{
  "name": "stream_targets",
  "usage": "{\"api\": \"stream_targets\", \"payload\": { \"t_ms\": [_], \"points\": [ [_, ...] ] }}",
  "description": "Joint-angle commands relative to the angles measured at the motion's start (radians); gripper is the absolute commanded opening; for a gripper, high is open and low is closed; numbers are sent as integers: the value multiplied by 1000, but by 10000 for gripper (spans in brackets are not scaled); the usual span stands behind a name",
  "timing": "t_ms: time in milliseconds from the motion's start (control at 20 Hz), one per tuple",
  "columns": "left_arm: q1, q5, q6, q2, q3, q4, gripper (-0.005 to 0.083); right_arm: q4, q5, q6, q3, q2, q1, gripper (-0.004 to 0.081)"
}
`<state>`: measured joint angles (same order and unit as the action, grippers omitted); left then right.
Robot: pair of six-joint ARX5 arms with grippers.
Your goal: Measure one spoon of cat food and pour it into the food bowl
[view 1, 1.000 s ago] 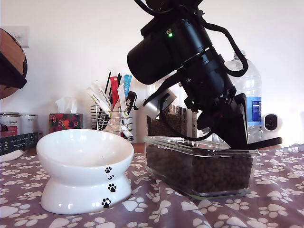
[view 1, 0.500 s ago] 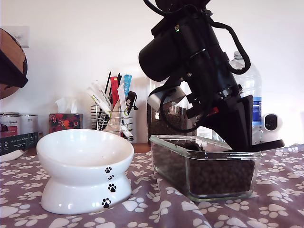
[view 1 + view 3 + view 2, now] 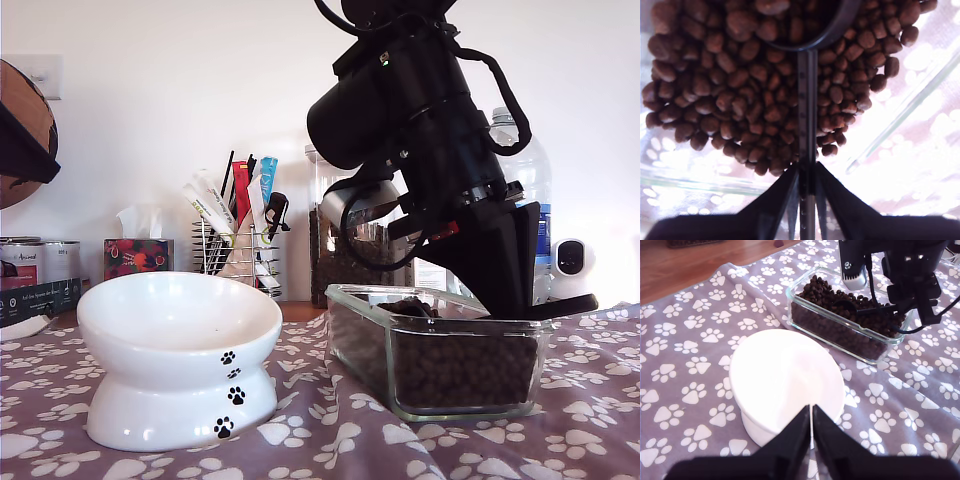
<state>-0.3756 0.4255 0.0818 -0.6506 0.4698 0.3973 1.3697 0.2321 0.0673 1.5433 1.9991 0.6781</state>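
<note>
The white food bowl [image 3: 180, 330] with black paw prints stands at the exterior view's left, with nothing in it. A clear glass dish [image 3: 360, 295] at that view's right holds the cat food [image 3: 460, 370]. My second gripper [image 3: 503, 295] reaches down into the dish, shut on the spoon's thin black handle [image 3: 807, 125]. The spoon's cup [image 3: 810, 20] lies in the kibble with pellets in it, and shows dark above the kibble [image 3: 408, 306]. My first gripper [image 3: 811, 412] hovers shut over the food bowl [image 3: 785, 375], holding nothing; the dish [image 3: 845, 335] and my second gripper [image 3: 907, 295] lie beyond it.
A purple paw-print cloth [image 3: 330, 440] covers the table. Behind stand a wire rack of coloured sticks [image 3: 235, 235], a tissue box [image 3: 137, 255], a kibble jar [image 3: 345, 250], a water bottle [image 3: 530, 200], a small white device [image 3: 572, 257] and cans [image 3: 40, 262].
The second arm has swung toward the exterior view's right and stands steeper. The glass dish has shifted and turned the same way with it.
</note>
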Motion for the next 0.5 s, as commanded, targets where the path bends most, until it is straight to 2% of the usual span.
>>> {"api": "stream_targets", "payload": {
  "t_ms": [0,250,450],
  "points": [
    [0,4,-4,-4,8,-5,-19,-7,-24,-15,-22,34,-11,-13],
    [0,4,-4,-4,8,-4,-19,-6,-51,-15,40,34,-21,-13],
    [0,4,-4,-4,8,-2,-19,-6,-52,-15,52,34,-33,-12]
  ]
}}
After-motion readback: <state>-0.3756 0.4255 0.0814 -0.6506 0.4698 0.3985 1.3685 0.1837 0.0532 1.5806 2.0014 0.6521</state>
